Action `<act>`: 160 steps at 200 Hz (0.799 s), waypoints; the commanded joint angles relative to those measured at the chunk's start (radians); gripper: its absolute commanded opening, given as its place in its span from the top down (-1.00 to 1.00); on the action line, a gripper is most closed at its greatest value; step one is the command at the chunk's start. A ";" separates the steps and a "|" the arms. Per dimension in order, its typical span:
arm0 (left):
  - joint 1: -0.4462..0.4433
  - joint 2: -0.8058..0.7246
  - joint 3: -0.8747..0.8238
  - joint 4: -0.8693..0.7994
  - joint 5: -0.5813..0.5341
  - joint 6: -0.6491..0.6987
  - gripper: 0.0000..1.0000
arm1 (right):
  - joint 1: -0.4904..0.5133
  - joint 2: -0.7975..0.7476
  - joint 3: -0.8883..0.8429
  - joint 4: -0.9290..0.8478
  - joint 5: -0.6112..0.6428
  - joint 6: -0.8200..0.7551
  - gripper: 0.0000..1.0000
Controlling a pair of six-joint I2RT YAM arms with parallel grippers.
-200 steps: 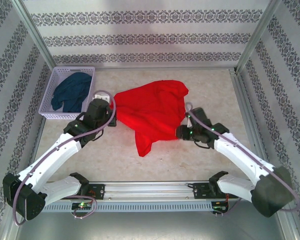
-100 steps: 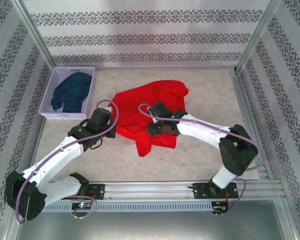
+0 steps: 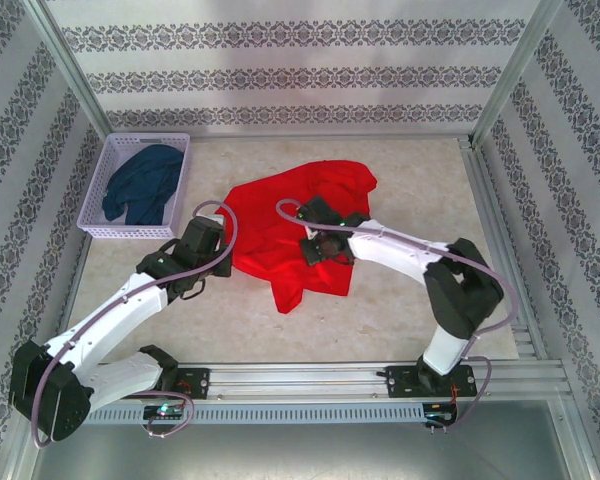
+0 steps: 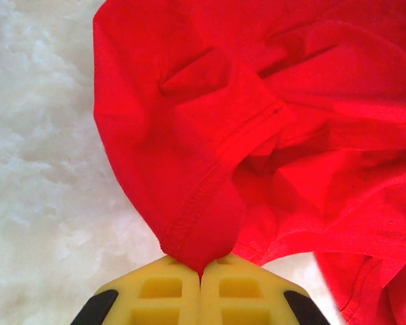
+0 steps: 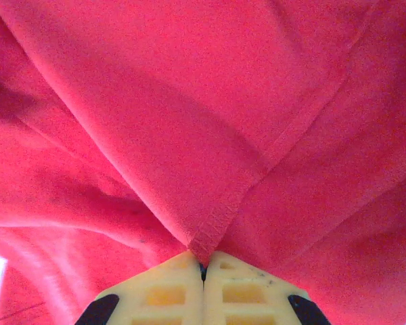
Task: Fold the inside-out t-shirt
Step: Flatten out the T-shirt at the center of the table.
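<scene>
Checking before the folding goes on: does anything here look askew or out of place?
The red t-shirt lies bunched and wrinkled, not flat, with one tail trailing toward the near edge. The left gripper pinches its left edge, and the right gripper pinches a hem mid-cloth. The navy garment sits in the basket. Nothing else stands out.

Bare table (image 3: 420,180) far right, red t-shirt (image 3: 275,228) bunched mid-table, basket (image 3: 130,232) probably blocking far-left corner
</scene>
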 commanded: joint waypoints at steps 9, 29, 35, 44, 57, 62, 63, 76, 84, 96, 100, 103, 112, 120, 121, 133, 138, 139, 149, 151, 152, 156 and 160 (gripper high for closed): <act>0.008 0.070 -0.019 0.093 0.036 -0.036 1.00 | -0.150 -0.205 -0.038 0.146 -0.282 0.175 0.88; 0.008 0.148 -0.015 0.135 0.050 -0.057 0.93 | -0.220 -0.235 -0.071 0.262 -0.411 0.313 0.90; 0.007 0.170 -0.016 0.148 0.066 -0.063 0.84 | -0.227 -0.232 -0.068 0.278 -0.420 0.339 0.91; 0.007 0.194 -0.020 0.163 0.089 -0.077 0.71 | -0.229 -0.222 -0.056 0.292 -0.422 0.361 0.92; 0.007 0.210 -0.041 0.185 0.132 -0.102 0.46 | -0.234 -0.204 -0.038 0.305 -0.417 0.388 0.92; 0.008 0.210 -0.053 0.194 0.145 -0.116 0.36 | -0.238 -0.196 -0.037 0.314 -0.416 0.395 0.93; 0.008 0.209 -0.056 0.197 0.147 -0.120 0.34 | -0.239 -0.195 -0.035 0.316 -0.416 0.396 0.92; 0.006 0.197 -0.103 0.234 0.195 -0.166 0.14 | -0.245 -0.172 -0.024 0.329 -0.416 0.404 0.92; 0.004 0.185 -0.134 0.259 0.219 -0.192 0.04 | -0.247 -0.158 -0.015 0.329 -0.416 0.404 0.93; -0.003 0.170 -0.171 0.286 0.240 -0.221 -0.08 | -0.249 -0.137 -0.007 0.341 -0.423 0.405 0.93; -0.007 0.165 -0.180 0.292 0.243 -0.229 -0.11 | -0.249 -0.131 -0.004 0.344 -0.428 0.406 0.92; -0.008 0.161 -0.188 0.298 0.245 -0.233 -0.12 | -0.249 -0.126 -0.002 0.345 -0.431 0.407 0.93; -0.014 0.155 -0.205 0.319 0.249 -0.241 -0.16 | -0.249 -0.114 0.003 0.351 -0.439 0.408 0.93; -0.016 0.158 -0.216 0.338 0.249 -0.247 -0.18 | -0.249 -0.107 0.003 0.354 -0.442 0.408 0.92; -0.016 0.159 -0.216 0.340 0.249 -0.247 -0.18 | -0.249 -0.106 0.003 0.354 -0.442 0.408 0.92; -0.017 0.175 -0.216 0.366 0.238 -0.240 -0.18 | -0.249 -0.101 0.000 0.363 -0.447 0.410 0.93; -0.017 0.184 -0.214 0.378 0.230 -0.236 -0.17 | -0.249 -0.100 -0.002 0.365 -0.450 0.411 0.93; -0.017 0.187 -0.213 0.381 0.228 -0.236 -0.16 | -0.249 -0.100 -0.002 0.365 -0.450 0.411 0.93; -0.016 0.211 -0.202 0.399 0.204 -0.225 -0.07 | -0.249 -0.100 -0.006 0.367 -0.453 0.411 0.93; -0.015 0.216 -0.197 0.401 0.199 -0.224 -0.04 | -0.249 -0.101 -0.007 0.366 -0.453 0.412 0.93; -0.016 0.218 -0.196 0.402 0.195 -0.223 -0.02 | -0.249 -0.101 -0.007 0.367 -0.453 0.412 0.93; -0.015 0.229 -0.190 0.404 0.180 -0.222 0.06 | -0.249 -0.102 -0.009 0.367 -0.453 0.410 0.93; -0.015 0.238 -0.185 0.409 0.168 -0.220 0.14 | -0.250 -0.105 -0.011 0.366 -0.452 0.409 0.93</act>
